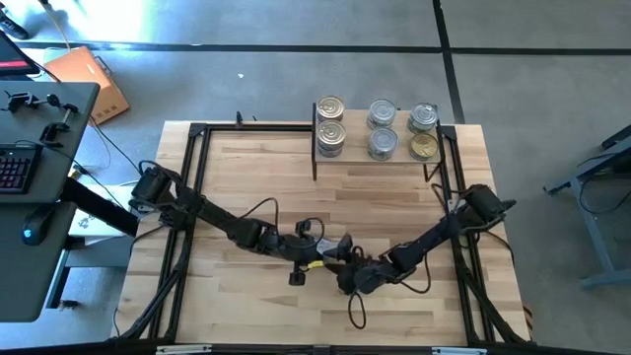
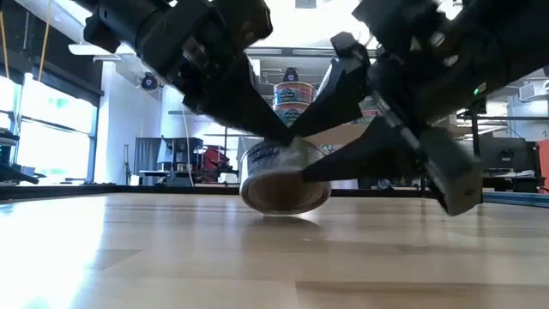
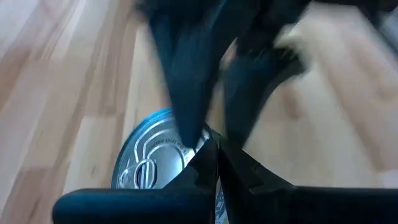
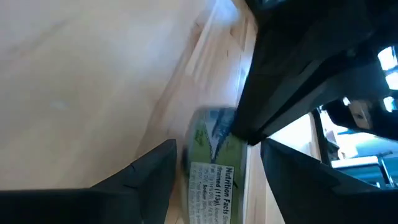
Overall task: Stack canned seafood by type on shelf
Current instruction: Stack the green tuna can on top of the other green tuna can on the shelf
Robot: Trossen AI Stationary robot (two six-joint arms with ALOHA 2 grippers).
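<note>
two dark arms meeting low over the middle of the butcher-block table (image 1: 246, 177), near its front edge. left gripper (image 1: 317, 258) with fingers pressed together, tips down pinching the rim of a tilted can (image 2: 285, 178), as seen from the left wrist, where the closed tips (image 3: 214, 163) lie over the tin's silver pull-tab lid. right gripper (image 1: 345, 266) with fingers apart, one on each side of the same can; from the right wrist, the two dark fingers (image 4: 149, 168) straddling the green-and-blue label with its nutrition panel, not plainly pressing it (whether the pads actually touch the tin's sides cannot be told). can held just off the wood in the table-level view, tipped so its base faces the camera, held by the left gripper.

at the table's far edge, the shelf (image 1: 380, 160) of light wood on thin black legs, holding six tins: a stack of two (image 1: 330, 126) at its left end, four more (image 1: 399, 130) standing in two pairs toward the right, one of them gold-toned (image 1: 424, 147). all well apart from the can between the grippers. a desk with a keyboard (image 1: 15, 168) off the table's left side.
</note>
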